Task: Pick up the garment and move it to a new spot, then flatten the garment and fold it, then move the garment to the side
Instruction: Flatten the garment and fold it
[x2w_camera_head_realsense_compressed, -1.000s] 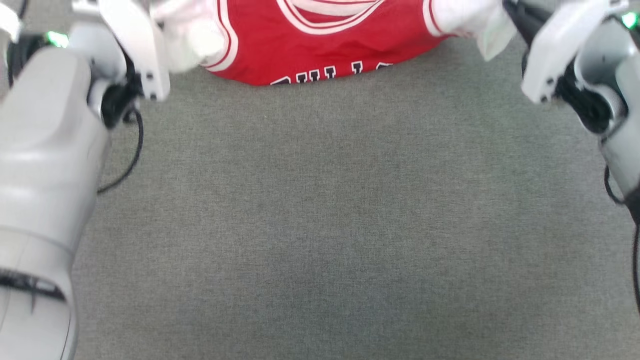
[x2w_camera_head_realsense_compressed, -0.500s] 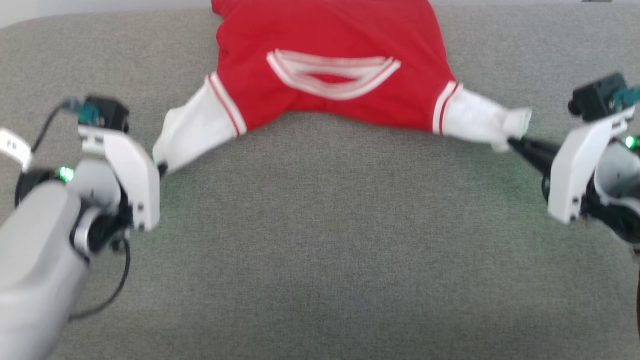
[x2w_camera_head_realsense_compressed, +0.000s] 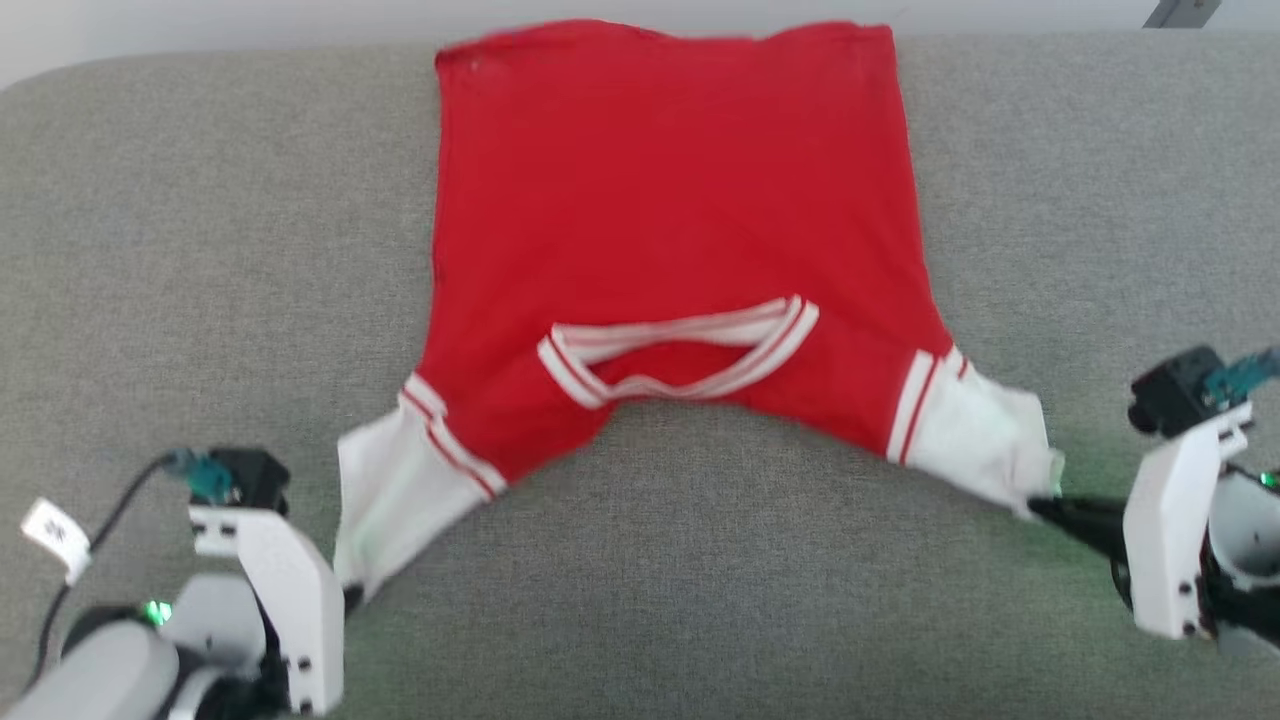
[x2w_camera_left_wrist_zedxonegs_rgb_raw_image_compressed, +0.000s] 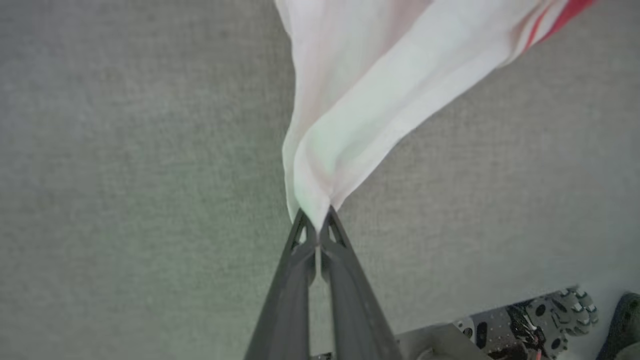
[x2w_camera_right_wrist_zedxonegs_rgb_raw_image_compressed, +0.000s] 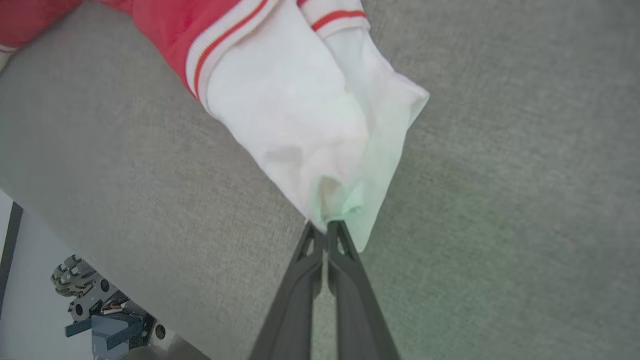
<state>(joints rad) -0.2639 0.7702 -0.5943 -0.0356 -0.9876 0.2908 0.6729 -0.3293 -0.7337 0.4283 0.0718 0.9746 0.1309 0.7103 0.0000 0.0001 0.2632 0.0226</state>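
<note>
The garment (x2w_camera_head_realsense_compressed: 670, 230), a red jersey with white sleeves and striped trim, lies spread on the grey cloth surface, hem at the far edge, collar toward me. My left gripper (x2w_camera_head_realsense_compressed: 350, 597) is shut on the tip of its left white sleeve (x2w_camera_left_wrist_zedxonegs_rgb_raw_image_compressed: 350, 115); the dark fingers (x2w_camera_left_wrist_zedxonegs_rgb_raw_image_compressed: 300, 280) pinch the fabric's corner. On the other side, my right gripper (x2w_camera_head_realsense_compressed: 1040, 510) is shut on the end of the right white sleeve (x2w_camera_right_wrist_zedxonegs_rgb_raw_image_compressed: 310, 125), with the fingertips (x2w_camera_right_wrist_zedxonegs_rgb_raw_image_compressed: 345, 250) closed on bunched cloth. Both sleeves are drawn outward and toward me.
The grey padded surface (x2w_camera_head_realsense_compressed: 700, 600) runs wide on all sides of the jersey, with its far edge (x2w_camera_head_realsense_compressed: 200, 55) against a pale wall. In the wrist views the robot's wheeled base (x2w_camera_left_wrist_zedxonegs_rgb_raw_image_compressed: 540, 320) and pale floor (x2w_camera_right_wrist_zedxonegs_rgb_raw_image_compressed: 30, 280) show past the near edge.
The head camera has tilted up, so the whole jersey is in view now. The jersey's body now lies spread flat and the grippers have drawn nearer me, both staying shut on the sleeves.
</note>
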